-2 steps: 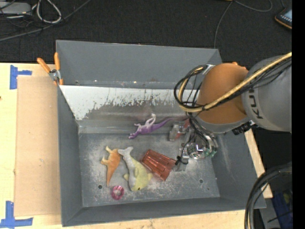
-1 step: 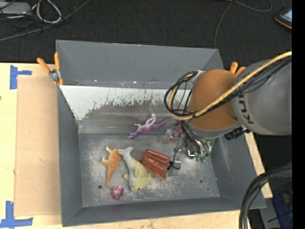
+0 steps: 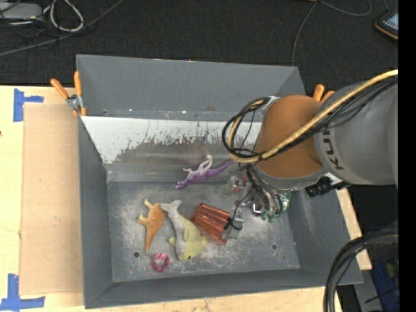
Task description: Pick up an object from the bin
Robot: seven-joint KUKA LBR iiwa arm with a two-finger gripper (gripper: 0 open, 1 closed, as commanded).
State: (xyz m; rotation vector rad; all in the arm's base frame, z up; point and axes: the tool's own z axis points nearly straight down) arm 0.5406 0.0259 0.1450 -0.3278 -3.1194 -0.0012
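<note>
Red ribbed cylinder (image 3: 209,221), mid-floor of bin (image 3: 279,242): long axis left-right. Gripper (image 3: 234,225) at its right end. Grip state cannot be told.

This looks like a robotics lab or test cell, not a home or a shop. A big grey industrial arm (image 3: 361,135), with an orange cover (image 3: 289,138) at its wrist and looped black and yellow cables (image 3: 242,134), leans over a grey sheet-metal bin (image 3: 188,83). The bin's sloping back wall is scratched and scuffed. Inside lie mismatched small trial pieces, among them a purple toy lizard (image 3: 201,172), an orange toy dinosaur (image 3: 153,221) and a pink ring (image 3: 160,261). Behind the bin, dark carpet (image 3: 195,25) is strewn with loose cords (image 3: 65,12).
</note>
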